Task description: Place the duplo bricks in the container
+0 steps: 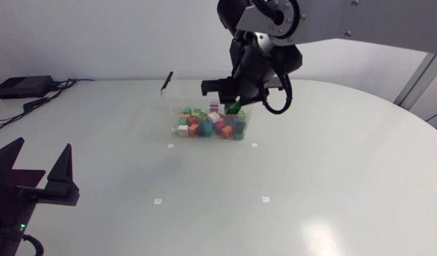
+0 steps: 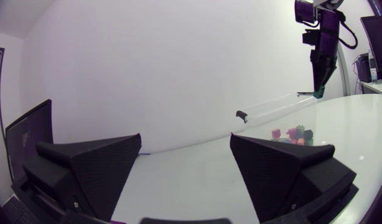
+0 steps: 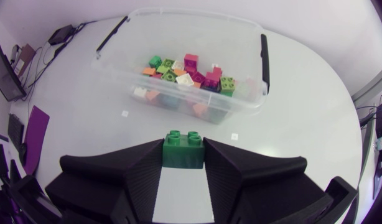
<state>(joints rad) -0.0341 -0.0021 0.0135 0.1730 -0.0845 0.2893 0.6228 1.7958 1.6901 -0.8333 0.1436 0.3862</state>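
The right gripper (image 3: pixel 183 151) pinched 1 green brick (image 3: pixel 183 144) from 2 sides, raised near the clear container (image 3: pixel 197 10), which held many coloured bricks (image 3: pixel 191 71). The left gripper (image 2: pixel 185 142) sat well apart, jaws spread wide, holding nothing.

Container (image 1: pixel 177 107) on bench (image 1: pixel 332 178), far centre. Bricks (image 1: pixel 211 124) heaped in container, along its near wall. Right fingers (image 3: pixel 135 168) short of container's near wall; single brick (image 3: pixel 183 149) between them, touching both. Left fingers (image 1: pixel 62 171) over bench's near-left corner, well apart from container.
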